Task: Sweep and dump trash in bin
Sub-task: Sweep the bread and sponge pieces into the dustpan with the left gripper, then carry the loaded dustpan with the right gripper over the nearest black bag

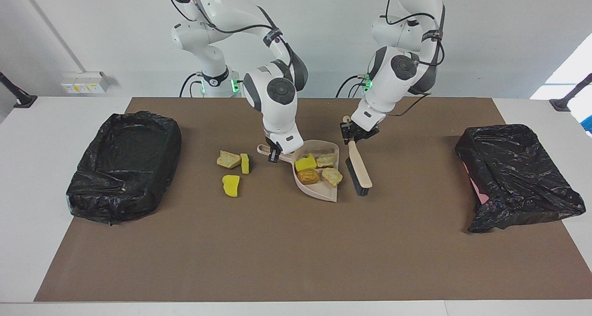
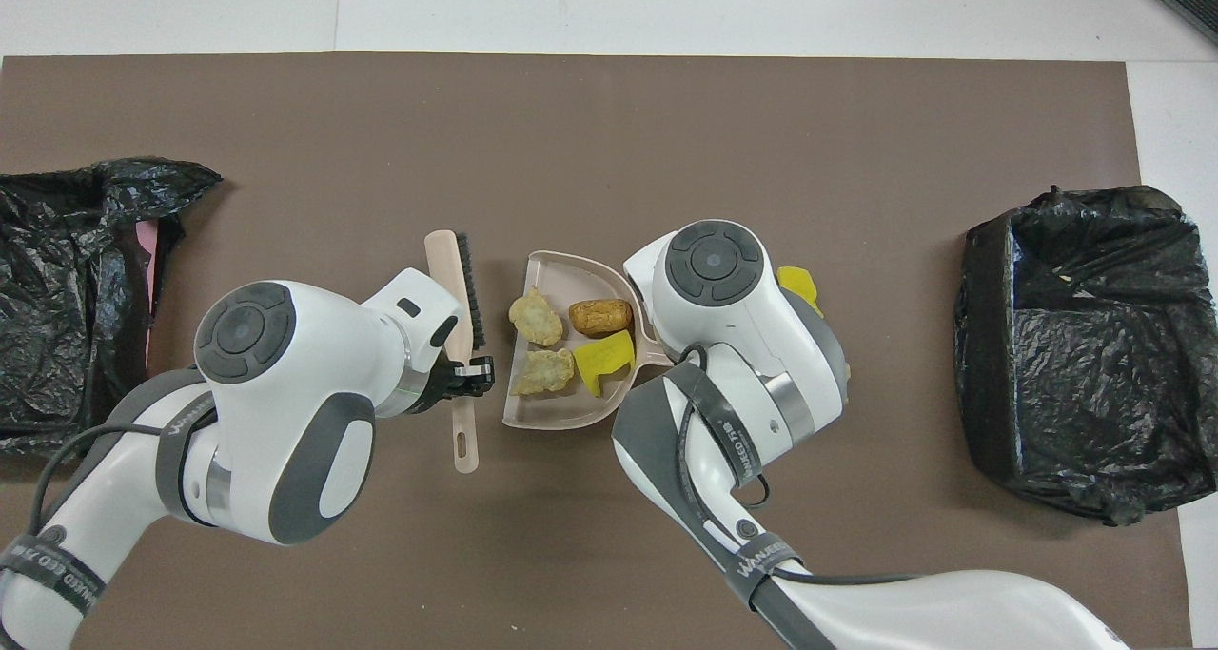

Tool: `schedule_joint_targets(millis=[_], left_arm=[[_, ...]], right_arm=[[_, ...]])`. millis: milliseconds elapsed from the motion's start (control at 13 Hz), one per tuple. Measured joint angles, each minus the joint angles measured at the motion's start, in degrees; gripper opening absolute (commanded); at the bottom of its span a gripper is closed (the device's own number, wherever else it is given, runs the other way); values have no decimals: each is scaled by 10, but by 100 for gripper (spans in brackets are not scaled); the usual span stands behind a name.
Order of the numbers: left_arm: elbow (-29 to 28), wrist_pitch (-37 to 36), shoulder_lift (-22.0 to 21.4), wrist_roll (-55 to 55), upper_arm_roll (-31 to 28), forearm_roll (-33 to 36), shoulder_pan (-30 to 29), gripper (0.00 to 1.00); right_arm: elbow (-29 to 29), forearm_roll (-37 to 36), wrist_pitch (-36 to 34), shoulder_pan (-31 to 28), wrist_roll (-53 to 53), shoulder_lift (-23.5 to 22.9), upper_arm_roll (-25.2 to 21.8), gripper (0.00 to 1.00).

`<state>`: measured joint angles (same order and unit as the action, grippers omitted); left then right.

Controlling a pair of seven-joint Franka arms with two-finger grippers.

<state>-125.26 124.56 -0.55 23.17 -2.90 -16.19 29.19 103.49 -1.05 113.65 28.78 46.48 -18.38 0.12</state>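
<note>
Trash (image 1: 308, 176): split in two lots. Four scraps in the pan (image 1: 334, 145): one yellow sponge chunk (image 1: 305, 162), two beige lumps (image 1: 326, 159), one orange-brown stub, one beige lump jutting over the open lip. Three scraps loose on the mat (image 1: 277, 251) just beside the pan, on its handle side, toward the right arm's end of the surface: one beige lump (image 1: 228, 159) touching a yellow chunk (image 1: 244, 164), another yellow chunk (image 1: 230, 185) a little apart from the pair.

Right tool (image 1: 275, 154): clamped on the pan's handle, pan flat on the mat, mouth turned toward the left arm's end. Left tool (image 1: 354, 133): clamped on the brush (image 1: 358, 168) at its handle, brush slanted down just beside the pan's mouth, bristles low. Cannot tell whether bristles touch the mat.

Two black-lined bins, each well apart from the pan: one bin (image 1: 125, 165) at the right arm's end, a second bin (image 1: 513, 177) at the left arm's end. No scrap visible in either.

Progress, as a judgement: roughly halfway through sweeping, dumping not yet begun. Done: the lot by the pan's mouth gathered in. Left: the three loose scraps, then the tip into a bin. Awkward point: loose scraps on the closed, handle side of the pan, so probably a turn or shift of the pan, or a trip to a bin first and a second sweep after. Risk while carrying: light scraps sliding off the open lip if tilted mouth-down.
</note>
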Motion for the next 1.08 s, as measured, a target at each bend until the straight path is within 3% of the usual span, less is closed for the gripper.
schedule_joint_targets(millis=[231,538,846,1077], left_arm=[[-8,-35,-4,36,-1,12,-12,0],[-67,-57,-44,78,10,14,5,0],[-116,-46,-88,183,22,15,119,0],[-167,39,-96,250,25,15,204,0]], right_arm=[[-4,-1,0,-40,1,22,-2,0],[-8,-1,-30,-121,44,97,-3,0],[-9,-1,-115,-228,123,177,-7,0],[-8,-5,-147,-363,267,205,-11,0]])
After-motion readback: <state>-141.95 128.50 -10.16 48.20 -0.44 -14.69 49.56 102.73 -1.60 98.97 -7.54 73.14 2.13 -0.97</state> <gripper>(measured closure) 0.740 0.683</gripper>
